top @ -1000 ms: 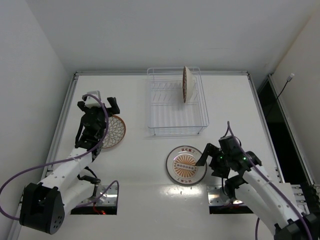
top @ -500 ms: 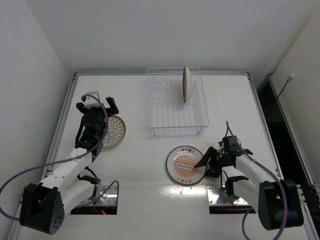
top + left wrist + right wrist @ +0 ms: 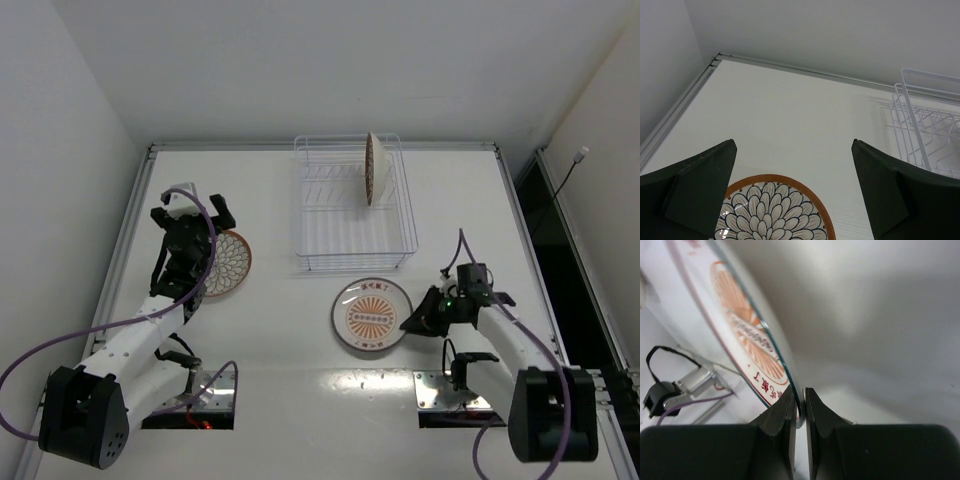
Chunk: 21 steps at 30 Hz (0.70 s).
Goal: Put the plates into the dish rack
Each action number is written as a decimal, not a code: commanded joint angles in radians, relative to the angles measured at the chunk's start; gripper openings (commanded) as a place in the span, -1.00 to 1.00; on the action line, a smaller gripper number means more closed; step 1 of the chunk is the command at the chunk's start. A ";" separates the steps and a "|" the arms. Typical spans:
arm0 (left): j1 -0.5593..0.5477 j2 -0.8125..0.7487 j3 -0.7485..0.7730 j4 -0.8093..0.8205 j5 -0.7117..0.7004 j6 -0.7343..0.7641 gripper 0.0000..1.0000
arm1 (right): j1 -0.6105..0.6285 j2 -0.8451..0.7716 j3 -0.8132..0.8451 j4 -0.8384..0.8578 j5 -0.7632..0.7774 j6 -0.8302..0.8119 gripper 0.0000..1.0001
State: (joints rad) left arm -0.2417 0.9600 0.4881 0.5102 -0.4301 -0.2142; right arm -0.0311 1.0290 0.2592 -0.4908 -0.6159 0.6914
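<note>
The white plate with the orange sunburst lies in front of the dish rack. My right gripper is shut on its right rim; in the right wrist view both jaws pinch the thin edge of that plate. A brown-rimmed petal plate lies flat on the left. My left gripper hovers open over its far edge, and the plate shows between the spread fingers. Another brown-rimmed plate stands upright in the rack's right side.
The white wire rack stands at the back centre, its left slots bare. A raised rail runs along the table's left side, and the back wall is close behind the rack. Two dark base openings sit at the near edge.
My right gripper came down to the sunburst plate's right rim and shut on it. The plate shifted slightly toward the rack. The left arm barely moved.
</note>
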 commanded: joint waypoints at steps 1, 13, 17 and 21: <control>-0.007 -0.009 0.024 0.021 -0.027 0.003 1.00 | 0.002 -0.154 0.201 -0.240 0.186 -0.096 -1.00; -0.007 -0.018 0.033 0.001 -0.027 0.003 1.00 | 0.037 -0.267 0.779 -0.535 0.425 -0.109 -1.00; -0.007 -0.009 0.043 -0.009 -0.027 0.012 1.00 | 0.037 -0.173 1.004 -0.562 0.505 -0.144 -1.00; -0.007 -0.009 0.052 -0.018 -0.018 0.012 1.00 | 0.037 -0.042 1.164 -0.529 0.669 -0.207 -1.00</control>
State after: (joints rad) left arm -0.2417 0.9600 0.4911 0.4858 -0.4503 -0.2108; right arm 0.0036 0.9001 1.3167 -1.0801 -0.0898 0.5346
